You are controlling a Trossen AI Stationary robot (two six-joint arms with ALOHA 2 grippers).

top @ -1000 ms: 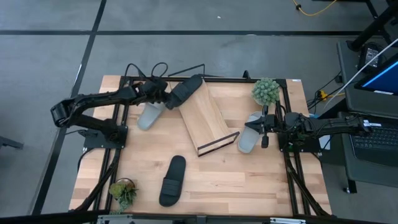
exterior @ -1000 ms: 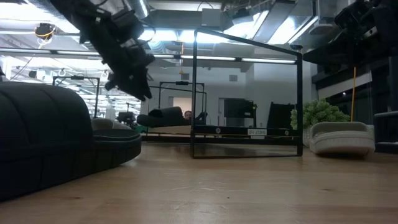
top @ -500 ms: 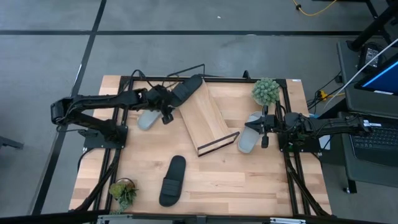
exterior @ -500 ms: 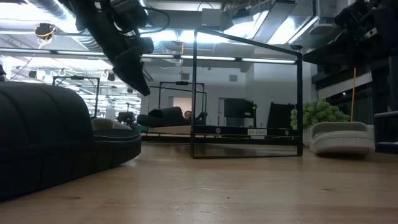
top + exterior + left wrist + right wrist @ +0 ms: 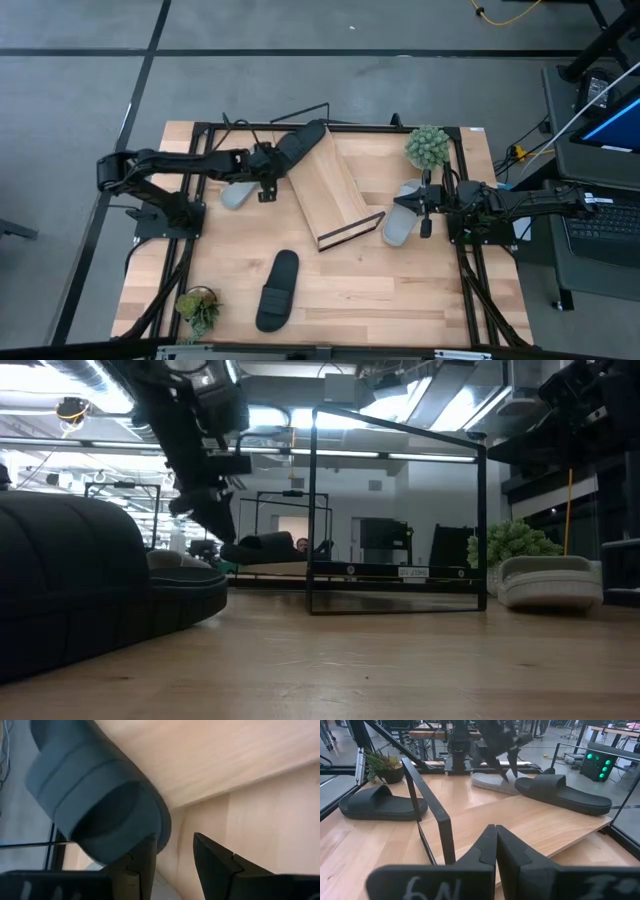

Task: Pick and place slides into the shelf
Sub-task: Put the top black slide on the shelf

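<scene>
Change: left hand (image 5: 268, 170) had turned and come down lower beside black slide (image 5: 300, 144), fingers spread, empty.
Near: second black slide (image 5: 276, 290) lay on surface (image 5: 400, 290).
Far: released slide rested at shelf (image 5: 330, 188) top edge.
Right hand (image 5: 424, 205): pressed together, beside grey slide (image 5: 400, 222).

Both arms are dark, slim and jointed, mounted on black bases. The left gripper (image 5: 267, 178) has two angular black fingers (image 5: 212, 860); the right gripper (image 5: 424, 203) carries a white handwritten label.
</scene>
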